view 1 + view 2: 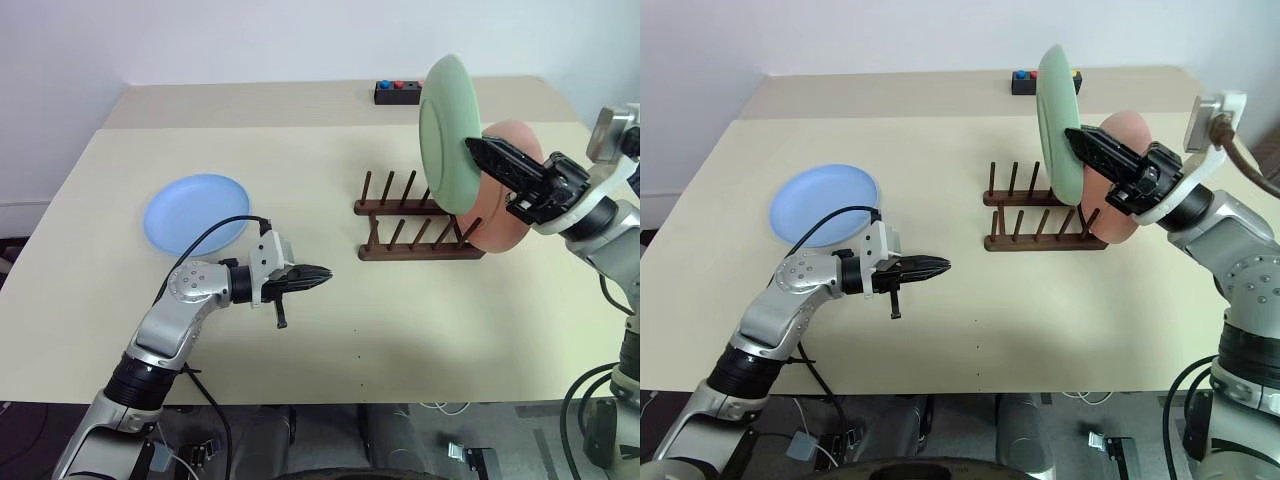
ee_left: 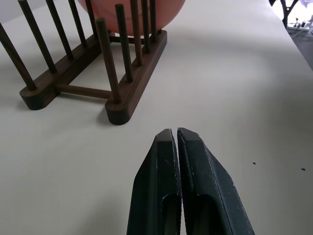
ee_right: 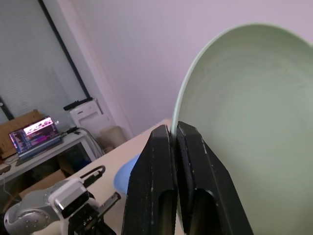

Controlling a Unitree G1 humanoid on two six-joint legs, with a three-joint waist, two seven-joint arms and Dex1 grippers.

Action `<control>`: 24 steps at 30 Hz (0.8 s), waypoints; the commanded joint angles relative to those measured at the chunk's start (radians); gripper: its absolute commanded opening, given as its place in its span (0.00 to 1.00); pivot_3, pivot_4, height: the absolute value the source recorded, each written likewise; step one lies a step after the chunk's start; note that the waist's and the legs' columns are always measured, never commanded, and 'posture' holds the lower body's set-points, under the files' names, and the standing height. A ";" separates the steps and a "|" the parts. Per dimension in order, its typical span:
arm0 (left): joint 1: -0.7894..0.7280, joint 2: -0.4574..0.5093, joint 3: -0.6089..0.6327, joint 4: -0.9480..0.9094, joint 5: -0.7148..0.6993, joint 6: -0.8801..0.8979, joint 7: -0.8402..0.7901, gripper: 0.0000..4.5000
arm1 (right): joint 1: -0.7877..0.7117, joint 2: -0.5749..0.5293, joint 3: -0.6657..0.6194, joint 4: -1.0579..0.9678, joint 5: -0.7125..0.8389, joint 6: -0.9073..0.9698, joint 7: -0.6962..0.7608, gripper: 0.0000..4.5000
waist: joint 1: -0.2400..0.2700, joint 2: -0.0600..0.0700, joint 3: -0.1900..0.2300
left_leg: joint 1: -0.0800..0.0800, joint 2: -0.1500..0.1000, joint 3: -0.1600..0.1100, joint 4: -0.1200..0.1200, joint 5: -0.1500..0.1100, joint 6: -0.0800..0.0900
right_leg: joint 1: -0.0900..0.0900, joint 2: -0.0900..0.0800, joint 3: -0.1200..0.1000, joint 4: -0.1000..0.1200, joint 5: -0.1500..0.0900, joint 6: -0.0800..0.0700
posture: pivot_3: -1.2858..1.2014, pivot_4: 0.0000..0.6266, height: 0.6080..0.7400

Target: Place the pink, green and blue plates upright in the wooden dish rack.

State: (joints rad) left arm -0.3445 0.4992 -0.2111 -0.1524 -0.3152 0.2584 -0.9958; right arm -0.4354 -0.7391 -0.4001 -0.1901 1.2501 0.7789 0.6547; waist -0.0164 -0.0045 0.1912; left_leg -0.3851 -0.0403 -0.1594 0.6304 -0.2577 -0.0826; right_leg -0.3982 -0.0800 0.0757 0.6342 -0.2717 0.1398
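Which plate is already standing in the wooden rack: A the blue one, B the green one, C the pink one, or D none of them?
C: the pink plate stands upright at the wooden rack's right end, the green plate is gripped above it by the right gripper, and the blue plate lies flat on the table.

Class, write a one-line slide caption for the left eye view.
Right gripper holds the green plate upright above the rack; pink plate racked, blue plate waiting.
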 commanded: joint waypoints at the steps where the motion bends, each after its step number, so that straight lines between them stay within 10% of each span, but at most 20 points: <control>1: -0.010 0.001 0.009 -0.033 -0.003 0.000 0.004 0.02 | -0.012 0.009 -0.018 0.004 -0.004 -0.005 0.014 0.02 | 0.001 0.000 0.000 | 0.000 0.000 0.000 0.000 0.000 0.000 | 0.000 0.000 0.000 0.000 0.000 0.000 | 0.52 0.24 1.00; 24: -0.015 0.001 0.009 -0.027 0.003 -0.005 0.006 0.02 | 0.018 0.061 -0.028 0.037 -0.035 0.020 -0.007 0.02 | -0.001 0.000 0.000 | 0.000 0.000 0.000 0.000 0.000 0.000 | 0.000 0.000 0.000 0.000 0.000 0.000 | 0.52 0.24 1.00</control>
State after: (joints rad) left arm -0.3491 0.4991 -0.2117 -0.1529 -0.3133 0.2584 -0.9937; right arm -0.4122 -0.6837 -0.4029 -0.1374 1.2102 0.8009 0.6536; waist -0.0176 -0.0045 0.1911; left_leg -0.3852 -0.0403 -0.1594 0.6306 -0.2577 -0.0826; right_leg -0.3984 -0.0799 0.0757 0.6344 -0.2716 0.1398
